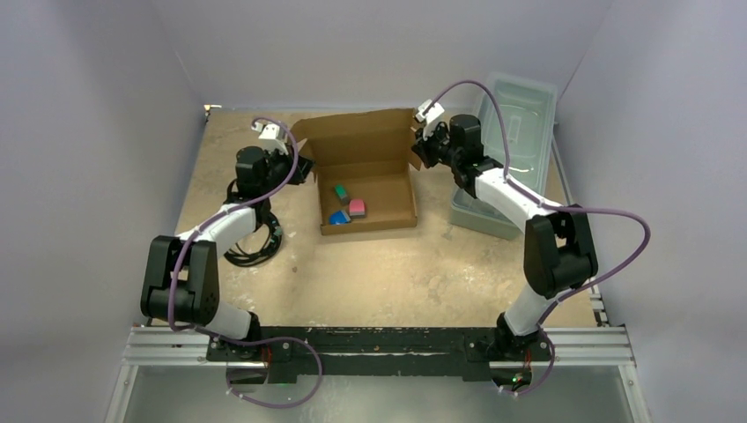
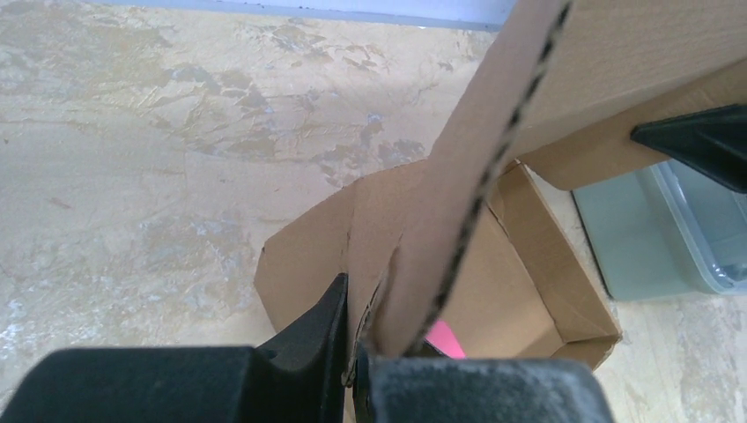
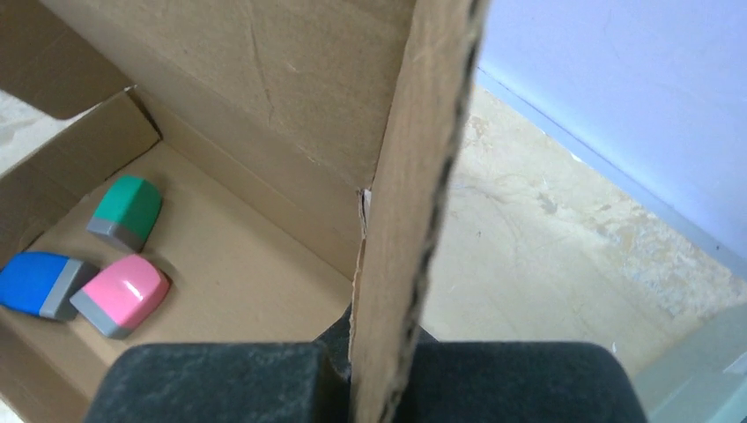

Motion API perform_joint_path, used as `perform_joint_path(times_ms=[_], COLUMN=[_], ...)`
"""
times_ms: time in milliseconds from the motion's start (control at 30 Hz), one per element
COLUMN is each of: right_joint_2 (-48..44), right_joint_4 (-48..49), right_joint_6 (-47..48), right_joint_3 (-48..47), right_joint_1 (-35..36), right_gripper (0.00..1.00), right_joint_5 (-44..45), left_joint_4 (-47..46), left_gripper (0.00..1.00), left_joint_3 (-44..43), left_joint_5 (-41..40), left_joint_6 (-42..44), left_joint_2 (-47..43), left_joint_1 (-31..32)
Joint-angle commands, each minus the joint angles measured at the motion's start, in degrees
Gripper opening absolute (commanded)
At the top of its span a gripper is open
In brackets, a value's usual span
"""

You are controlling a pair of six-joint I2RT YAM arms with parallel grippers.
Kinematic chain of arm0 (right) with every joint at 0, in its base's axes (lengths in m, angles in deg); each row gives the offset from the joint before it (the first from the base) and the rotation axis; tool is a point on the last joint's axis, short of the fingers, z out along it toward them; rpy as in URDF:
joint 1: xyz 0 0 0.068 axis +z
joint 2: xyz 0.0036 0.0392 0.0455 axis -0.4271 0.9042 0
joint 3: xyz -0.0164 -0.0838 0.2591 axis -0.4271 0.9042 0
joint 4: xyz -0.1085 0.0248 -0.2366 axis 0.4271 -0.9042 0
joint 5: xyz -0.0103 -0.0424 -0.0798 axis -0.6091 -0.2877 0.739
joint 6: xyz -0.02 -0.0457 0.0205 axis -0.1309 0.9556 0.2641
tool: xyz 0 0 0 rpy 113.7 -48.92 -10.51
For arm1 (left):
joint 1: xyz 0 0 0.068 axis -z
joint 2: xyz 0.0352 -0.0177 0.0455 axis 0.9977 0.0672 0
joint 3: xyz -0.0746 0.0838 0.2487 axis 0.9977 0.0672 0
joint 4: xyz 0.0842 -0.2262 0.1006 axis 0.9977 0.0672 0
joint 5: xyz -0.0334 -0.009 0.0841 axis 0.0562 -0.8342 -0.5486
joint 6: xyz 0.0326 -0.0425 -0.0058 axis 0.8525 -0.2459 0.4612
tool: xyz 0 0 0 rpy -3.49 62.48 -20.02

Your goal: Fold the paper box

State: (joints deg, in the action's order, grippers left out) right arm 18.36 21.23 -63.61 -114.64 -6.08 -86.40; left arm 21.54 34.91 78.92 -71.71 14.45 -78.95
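Observation:
The paper box (image 1: 388, 189) is brown cardboard and lies open in the middle of the table, its lid panel (image 1: 357, 139) standing up at the far side. My left gripper (image 1: 304, 167) is at the lid's left end, shut on the left side flap (image 2: 476, 167), which runs up from between the jaws of this gripper (image 2: 357, 361). At the lid's right end my right gripper (image 1: 417, 150) is shut on the right side flap (image 3: 414, 176), whose cut edge rises between the fingers of that gripper (image 3: 379, 379). The box floor (image 3: 247, 264) shows to the left of that flap.
Inside the box lie a green block (image 3: 128, 211), a pink block (image 3: 122, 295) and a blue block (image 3: 35, 282). A clear plastic bin (image 1: 506, 150) stands right of the box, under the right arm. A black cable coil (image 1: 255, 242) lies by the left arm.

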Motion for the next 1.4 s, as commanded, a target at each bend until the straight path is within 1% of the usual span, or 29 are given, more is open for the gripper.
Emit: perform_joint_path(times_ms=[0, 200, 267, 600, 867, 967, 1133, 1200, 1367], right_joint_2=[-2.36, -2.83, -2.69, -2.21, -1.44, -1.06, -1.20, -1.51, -3.34], right_joint_4=[4.09, 6.58, 6.60, 6.65, 6.18, 6.24, 6.38, 6.34, 7.95], right_joint_6=[-9.76, -14.58, -17.54, -24.90, -31.39, -32.65, -33.46, -35.49, -38.65], right_joint_3=[1.98, 3.81, 3.71, 3.50, 3.88, 4.27, 5.27, 6.10, 9.68], right_joint_1=[2.17, 2.65, 2.73, 3.71, 4.35, 4.28, 4.32, 4.35, 4.34], right_gripper=[0.00, 0.00, 0.00, 0.00, 0.00, 0.01, 0.02, 0.02, 0.03], right_joint_5=[4.10, 5.30, 5.86, 6.73, 9.53, 9.30, 9.63, 9.72, 11.12], left_joint_4=[1.33, -0.08, -0.43, -2.85, -5.06, -4.48, 0.07, 1.99, 3.22], left_gripper=[0.00, 0.00, 0.00, 0.00, 0.00, 0.00, 0.00, 0.00, 0.00], left_joint_3=[1.35, 1.35, 1.43, 1.48, 1.57, 2.14, 2.89, 3.35, 4.65], left_joint_5=[4.37, 4.76, 4.76, 5.18, 4.05, 3.11, 1.96, 1.19, 1.47], left_joint_6=[-6.26, -9.02, -9.96, -13.26, -15.85, -14.93, -10.31, -8.45, -7.04], left_joint_2=[2.40, 2.85, 2.88, 4.25, 4.72, 4.62, 4.35, 4.04, 3.67], left_joint_1=[2.49, 2.99, 3.16, 4.83, 5.19, 5.19, 5.19, 5.19, 5.19])
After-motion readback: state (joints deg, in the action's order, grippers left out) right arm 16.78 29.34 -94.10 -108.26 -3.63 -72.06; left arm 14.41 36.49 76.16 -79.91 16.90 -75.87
